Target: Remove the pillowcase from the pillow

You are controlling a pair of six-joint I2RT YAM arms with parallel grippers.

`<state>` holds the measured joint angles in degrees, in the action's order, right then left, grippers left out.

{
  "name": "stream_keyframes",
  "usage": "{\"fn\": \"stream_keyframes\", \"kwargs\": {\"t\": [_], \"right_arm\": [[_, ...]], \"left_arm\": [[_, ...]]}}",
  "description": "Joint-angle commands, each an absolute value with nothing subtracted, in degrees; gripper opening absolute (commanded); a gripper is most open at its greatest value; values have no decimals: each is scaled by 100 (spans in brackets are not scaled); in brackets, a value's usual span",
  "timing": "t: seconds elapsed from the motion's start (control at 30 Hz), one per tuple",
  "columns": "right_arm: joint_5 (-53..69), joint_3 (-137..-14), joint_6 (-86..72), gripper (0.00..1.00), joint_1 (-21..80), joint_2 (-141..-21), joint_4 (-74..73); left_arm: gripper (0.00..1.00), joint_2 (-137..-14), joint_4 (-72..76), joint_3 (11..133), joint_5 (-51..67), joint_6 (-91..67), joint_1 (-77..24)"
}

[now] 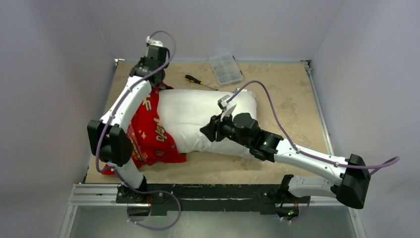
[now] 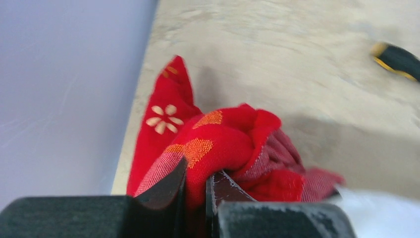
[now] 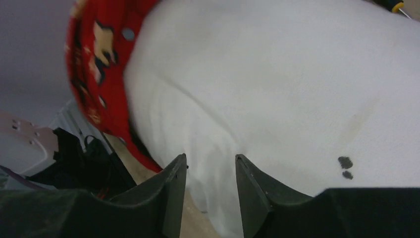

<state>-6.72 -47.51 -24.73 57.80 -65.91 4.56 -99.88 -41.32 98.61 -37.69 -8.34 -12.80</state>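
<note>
Pillowcase (image 1: 148, 134), bright red with gold print, sits bunched over the left end of the pillow (image 1: 198, 124) (most of the plump white cushion is already bare). Both lie across the tan table (image 1: 287, 99). The left gripper (image 2: 195, 173) is pressed together on a thick fold of the red cloth at the far left corner, close to the table's edge. The right gripper (image 3: 210, 161) is at the pillow's near side with its fingers parted and white fabric showing in the gap. It does not look clamped.

With those right fingers parted, nothing seems to anchor the pillow. A pull on the red cloth could then drag the whole cushion leftward instead of sliding the cover off. The left pinch holds a crumpled wad and not a flat hem, so the cloth could slip free under tension. A sliding pillow could also nudge the screwdriver (image 1: 199, 82), which lies just beyond its far edge.

In the overhead view the left arm lies across the pillowcase, hiding how much of the pillow's end is covered. The cover's opening is visible where the white pillow comes out. The left wrist view is blurred, so I cannot tell whether pillow stuffing is caught inside the pinch. I also cannot tell whether the right fingertips actually touch the pillow.
</note>
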Motion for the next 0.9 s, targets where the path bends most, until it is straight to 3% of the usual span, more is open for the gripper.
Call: {"fn": "stream_keyframes", "kwargs": {"t": [0.0, 0.13, 0.2, 0.4, 0.77, 0.87], "right_arm": [[-501, -5473, -2292, 54, 5801, -6363, 570], [-862, -6005, -2065, 92, 5765, -6491, 348], [-1182, -6293, -1995, 99, 5633, -6701, 191], [-1040, -7164, -1854, 99, 4846, -7894, 108], [-343, -8696, -1061, 99, 4790, -10365, 238], [-37, -8495, -967, 99, 4790, -10662, 355]], "left_arm": [[0, -9096, -2547, 9187, -3387, -237, -1997], [0, -8573, -2310, 8637, -2563, -416, -2047], [0, -8449, -2340, 8550, -2273, -515, -2065], [0, -8036, -2347, 8136, -2103, -549, -2074], [0, -7299, -1828, 7385, -1970, -557, -2074], [0, -7294, -1851, 7346, -2115, -561, -2074]]}}
